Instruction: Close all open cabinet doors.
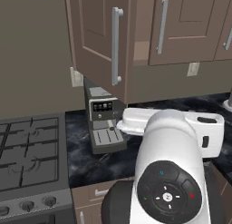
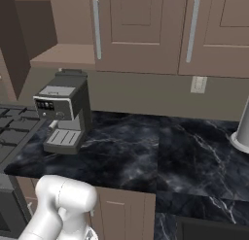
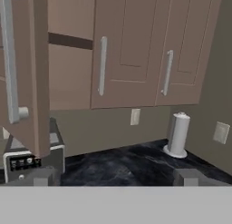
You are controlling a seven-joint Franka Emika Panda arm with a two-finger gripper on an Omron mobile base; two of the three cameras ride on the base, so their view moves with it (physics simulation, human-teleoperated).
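Hanging above the black marble counter (image 2: pixel 160 151), three cabinet doors show: one open door (image 3: pixel 27 73) swung outward at left, two closed doors (image 3: pixel 124 51) beside it. No writing is legible. Gripper (image 3: pixel 115 177) fingertips stand apart, empty.

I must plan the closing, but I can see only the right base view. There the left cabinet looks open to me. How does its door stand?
Observer: In the left base view the open door is swung far out from the cabinet, and its bar handle is on the edge away from the cabinet.
Operator: Does the gripper hold something?
Observer: No. In the hand view the gripper is open, its tips wide apart with nothing between them.
Operator: What is the pale thing at the right edge of my view?
Observer: A paper towel roll, upright on the counter near the corner.
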